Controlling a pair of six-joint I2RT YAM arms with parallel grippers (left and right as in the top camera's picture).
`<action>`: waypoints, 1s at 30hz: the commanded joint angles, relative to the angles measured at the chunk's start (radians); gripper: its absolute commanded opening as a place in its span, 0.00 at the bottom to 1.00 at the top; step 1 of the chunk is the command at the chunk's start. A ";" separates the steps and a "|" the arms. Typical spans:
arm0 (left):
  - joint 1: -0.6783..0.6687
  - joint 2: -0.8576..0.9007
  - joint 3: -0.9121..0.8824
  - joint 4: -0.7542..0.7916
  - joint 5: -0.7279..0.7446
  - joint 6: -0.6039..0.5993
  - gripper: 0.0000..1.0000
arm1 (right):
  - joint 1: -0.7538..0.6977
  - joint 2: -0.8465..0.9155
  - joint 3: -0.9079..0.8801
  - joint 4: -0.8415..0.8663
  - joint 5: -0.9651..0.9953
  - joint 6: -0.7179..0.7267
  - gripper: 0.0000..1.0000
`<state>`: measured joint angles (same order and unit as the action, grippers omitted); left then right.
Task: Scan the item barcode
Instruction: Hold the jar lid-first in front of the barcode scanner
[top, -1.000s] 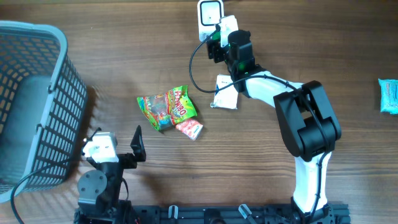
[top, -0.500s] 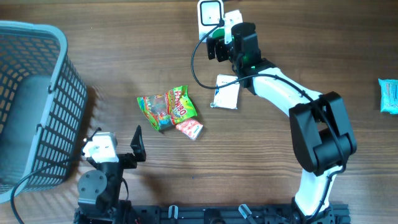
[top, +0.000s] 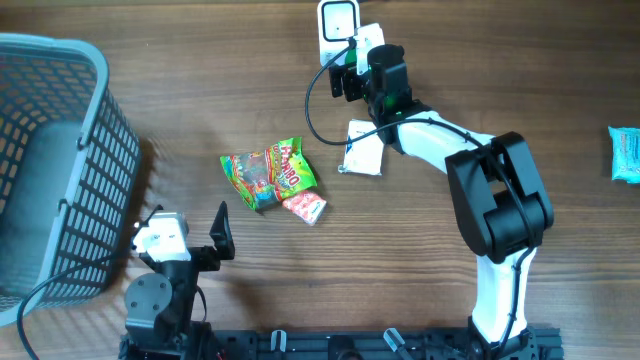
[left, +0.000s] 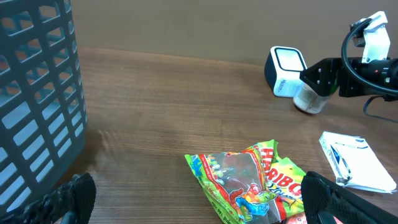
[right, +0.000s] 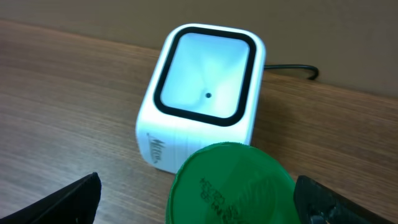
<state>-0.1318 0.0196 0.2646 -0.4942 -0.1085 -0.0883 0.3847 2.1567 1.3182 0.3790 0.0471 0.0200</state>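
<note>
Right wrist view, looking down on a green-lidded tub (right: 230, 186) low in frame, just in front of the white scanner (right: 205, 68). Lid turned up toward the camera, its printing too blurred to read. Astride it, the right gripper (right: 198, 182): jaws spread wide, one finger well clear of the lid, the other close beside it, no pinch to be seen. Nothing held. Scanner window lit and tilted upward, black cable (right: 292, 70) trailing off behind.

Seen from the left wrist, the same tub as a pale cup, seemingly resting on the tabletop (left: 161, 93) right beside the scanner and under the right arm's head. Low and near the basket (left: 37, 93), the left gripper (left: 198, 180), jaws likewise spread and empty, with the Haribo bag (left: 249, 180) lying just ahead of it.

Judged step: presenting the tub to the scanner, but with no grip on it at present. No barcode visible in any view; on the side wall or base perhaps, cannot tell.

Next move, as a guess only:
- Close on the wall below the lid and lift.
- Turn the tub until the coded face meets the lit window, then hold steady.
- Take a square, centred grip, since a round wall is likely to slip or twist.
- Keep clear of the scanner body and cable, so as not to shove either.
</note>
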 joint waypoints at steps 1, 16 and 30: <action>-0.005 -0.005 -0.007 0.002 -0.016 -0.006 1.00 | -0.002 0.058 -0.006 -0.023 0.033 0.009 1.00; -0.005 -0.005 -0.007 0.002 -0.016 -0.006 1.00 | -0.002 -0.119 -0.005 -0.145 -0.005 0.036 1.00; -0.005 -0.005 -0.007 0.002 -0.016 -0.006 1.00 | -0.002 0.054 -0.005 -0.055 0.062 0.043 0.98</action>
<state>-0.1318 0.0196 0.2646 -0.4942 -0.1085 -0.0883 0.3836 2.1944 1.3170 0.3088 0.0834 0.0479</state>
